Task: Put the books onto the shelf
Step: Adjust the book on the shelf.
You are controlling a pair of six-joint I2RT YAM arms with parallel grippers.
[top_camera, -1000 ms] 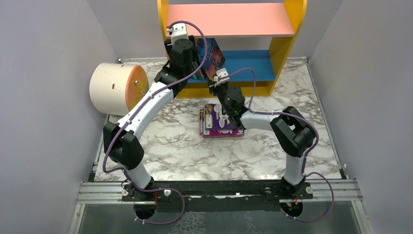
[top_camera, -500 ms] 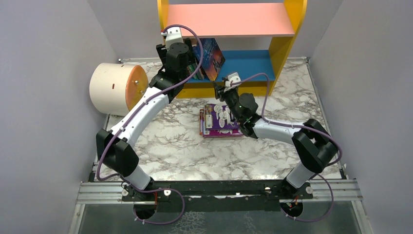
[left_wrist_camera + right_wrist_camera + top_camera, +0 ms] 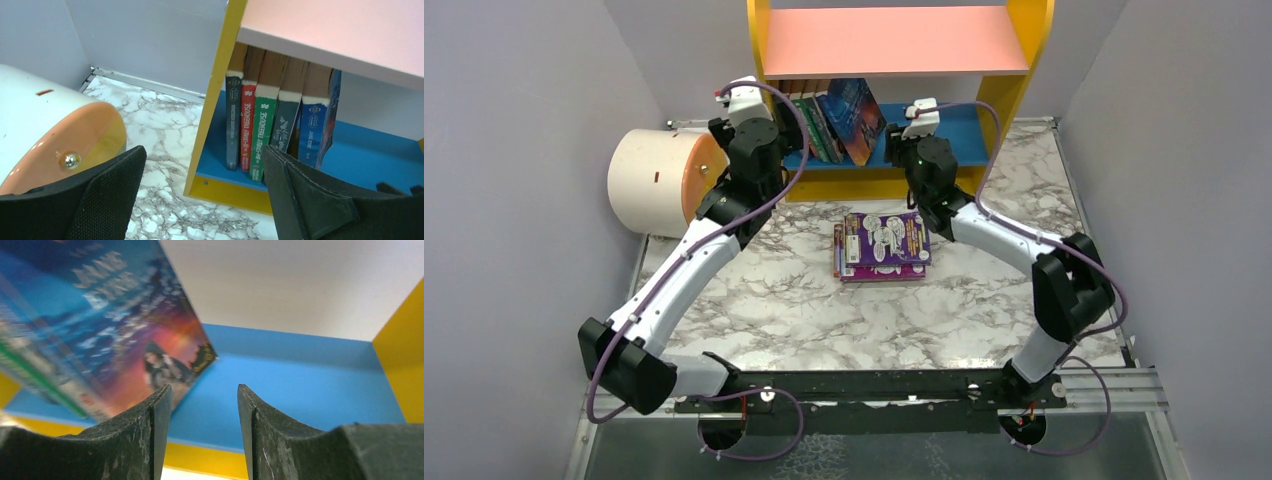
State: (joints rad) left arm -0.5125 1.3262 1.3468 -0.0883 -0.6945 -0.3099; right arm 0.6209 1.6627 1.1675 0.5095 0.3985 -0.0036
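The shelf (image 3: 1014, 60) stands at the back with yellow sides, a pink upper board and a blue lower board (image 3: 949, 135). Several books (image 3: 260, 125) stand spine-out at its left end. A blue-covered book (image 3: 856, 118) leans on them, also in the right wrist view (image 3: 125, 325). More books lie in a stack (image 3: 884, 245) with a purple cover on top, mid-table. My left gripper (image 3: 204, 152) is open and empty, in front of the shelf's left panel. My right gripper (image 3: 202, 392) is open and empty, facing the blue board just right of the leaning book.
A cream cylinder with an orange end (image 3: 659, 180) lies left of the shelf, close to my left arm (image 3: 724, 215). Grey walls close in both sides of the marble table (image 3: 804, 310). The right half of the blue board is bare.
My left gripper has drawn back leftward from the shelved books and opened wide. My right arm swung from above the stack up to the shelf front.
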